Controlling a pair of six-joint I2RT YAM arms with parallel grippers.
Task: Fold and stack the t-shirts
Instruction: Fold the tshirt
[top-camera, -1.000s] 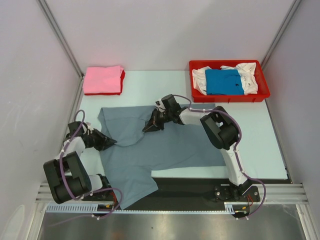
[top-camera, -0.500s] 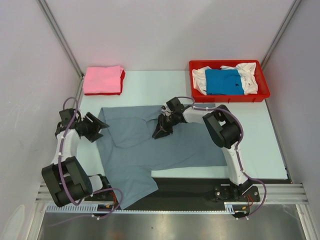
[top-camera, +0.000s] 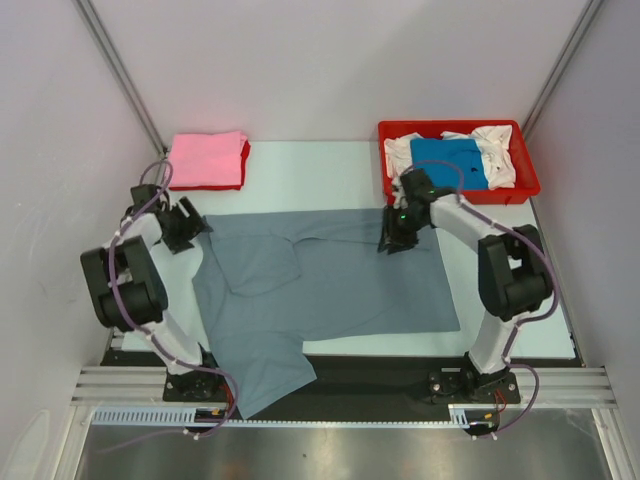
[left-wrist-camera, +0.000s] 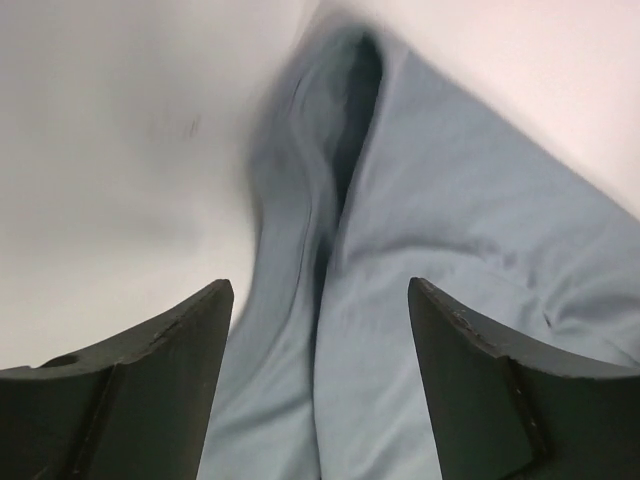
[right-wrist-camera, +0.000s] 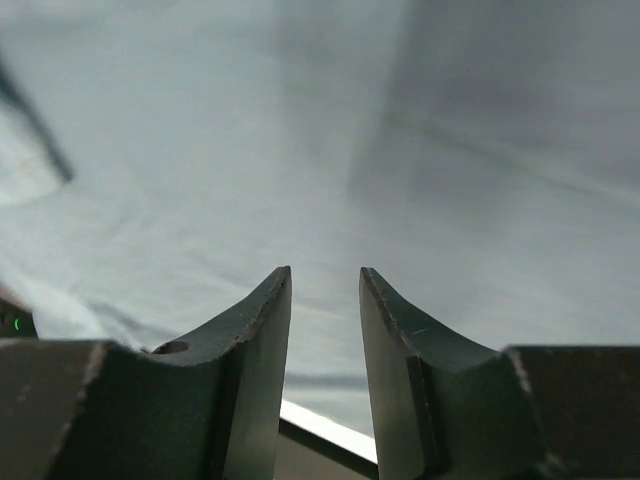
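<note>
Two arms have swung outward over the last second, leaving the grey t-shirt (top-camera: 330, 280) where it lay on the tabletop (top-camera: 543, 310). Only the wrist views show grip: left jaws spread wide over a rumpled ridge of cloth, right jaws barely parted, pinching nothing.

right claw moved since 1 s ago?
Yes. The right claw has moved right across the grey t-shirt, ending close to the red tray.
</note>
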